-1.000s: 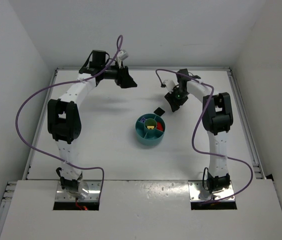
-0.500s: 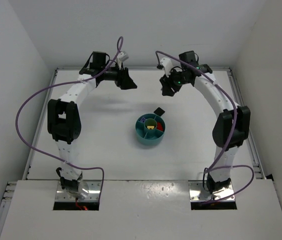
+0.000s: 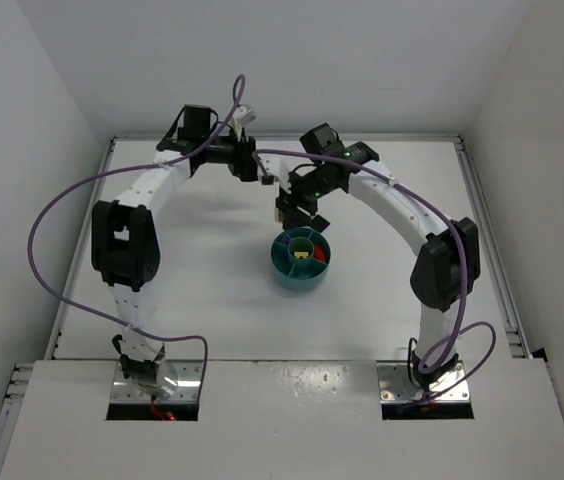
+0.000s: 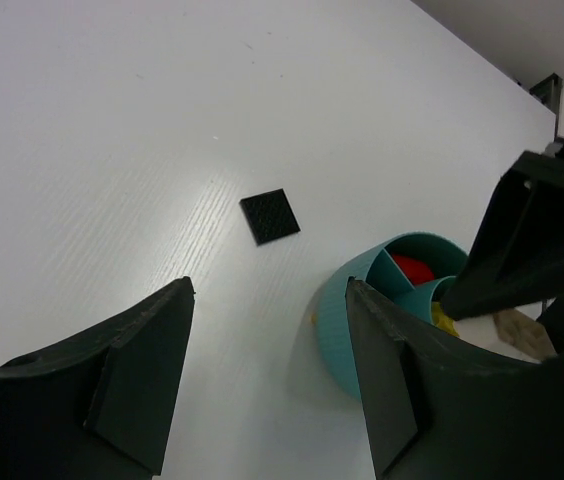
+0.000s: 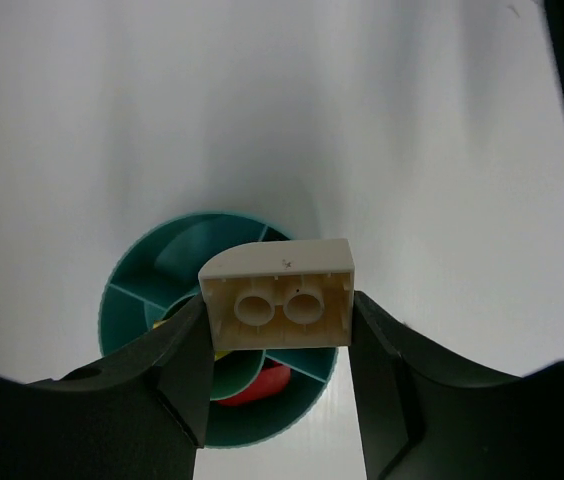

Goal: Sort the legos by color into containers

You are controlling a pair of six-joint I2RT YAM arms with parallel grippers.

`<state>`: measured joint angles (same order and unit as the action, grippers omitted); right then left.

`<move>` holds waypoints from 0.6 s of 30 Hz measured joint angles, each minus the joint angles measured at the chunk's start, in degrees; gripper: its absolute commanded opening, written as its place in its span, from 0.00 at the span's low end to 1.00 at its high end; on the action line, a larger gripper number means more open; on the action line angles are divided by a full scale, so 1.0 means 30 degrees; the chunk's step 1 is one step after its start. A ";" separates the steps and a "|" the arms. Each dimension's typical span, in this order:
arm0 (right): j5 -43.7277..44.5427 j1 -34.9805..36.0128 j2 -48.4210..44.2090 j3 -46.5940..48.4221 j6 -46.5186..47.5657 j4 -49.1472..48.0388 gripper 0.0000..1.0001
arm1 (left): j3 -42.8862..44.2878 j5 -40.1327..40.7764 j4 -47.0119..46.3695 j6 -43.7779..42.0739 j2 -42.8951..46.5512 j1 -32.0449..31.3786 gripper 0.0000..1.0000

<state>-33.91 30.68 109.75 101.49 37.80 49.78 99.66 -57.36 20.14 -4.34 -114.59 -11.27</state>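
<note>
Right tool (image 3: 291, 209) near teal dish (image 3: 297, 279)

Brick (image 5: 277, 295) above dish (image 5: 122, 300); tile (image 4: 270, 216) on table (image 4: 112, 120) beside dish.

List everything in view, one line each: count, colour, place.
dish: one, teal, wedge compartments, mid-table
red lego: one, red, in a dish compartment
yellow lego: at least one, yellow, in another compartment
black tile: one, black, flat on the table, apart from the dish
tan lego: one, tan, held above the dish
table: one, white
cables: two, purple, looping along the arms
left gripper: one, black, open and empty, above the table near the black tile
right gripper: one, black, shut on the tan lego, over the dish
</note>
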 measured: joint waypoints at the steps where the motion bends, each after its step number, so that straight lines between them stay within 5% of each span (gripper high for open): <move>1: -0.0029 0.0168 0.0000 0.0000 0.0437 0.0328 0.32 | -0.0036 0.0015 -0.0022 0.0058 0.0073 0.0036 0.68; 10: 0.0197 0.1530 -0.0153 -0.1778 0.3191 0.1450 0.32 | -0.2725 0.0080 -0.6849 0.7810 0.1166 0.3708 0.77; 18: 0.0517 0.2710 -0.0138 -0.1996 0.4546 0.2033 0.33 | -0.3738 0.0576 -0.8284 0.9624 0.1639 0.4772 0.79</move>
<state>-32.36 38.81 109.34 95.50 51.44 55.88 88.44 -55.64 -4.71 24.53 -109.67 3.05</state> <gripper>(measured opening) 0.504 0.785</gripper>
